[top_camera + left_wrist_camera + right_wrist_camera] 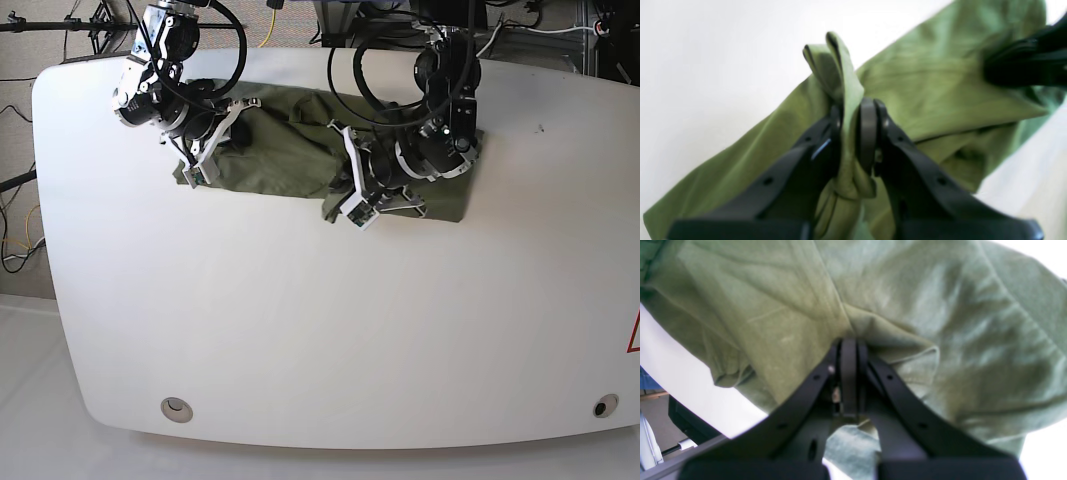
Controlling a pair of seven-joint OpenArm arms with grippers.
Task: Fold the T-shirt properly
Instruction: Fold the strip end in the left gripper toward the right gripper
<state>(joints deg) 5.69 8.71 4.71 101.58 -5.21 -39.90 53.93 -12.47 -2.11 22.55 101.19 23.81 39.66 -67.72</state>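
The olive-green T-shirt (290,150) lies bunched across the back of the white table (320,320), spread from left to right. In the base view my right gripper (194,170) sits at the shirt's left end. Its wrist view shows it (848,345) shut, with the T-shirt (940,306) gathered into creases at its tips. My left gripper (355,212) is at the shirt's front edge, right of the middle. It (853,116) is shut on a raised fold of the T-shirt (940,86) that stands up between the fingers. The collar and label are hidden.
Two round holes (176,406) (600,407) sit near the table's front edge, and a red mark (633,335) at its right edge. Cables and stands (90,20) crowd the floor behind the table. The other arm (1027,63) shows dark at the left wrist view's upper right.
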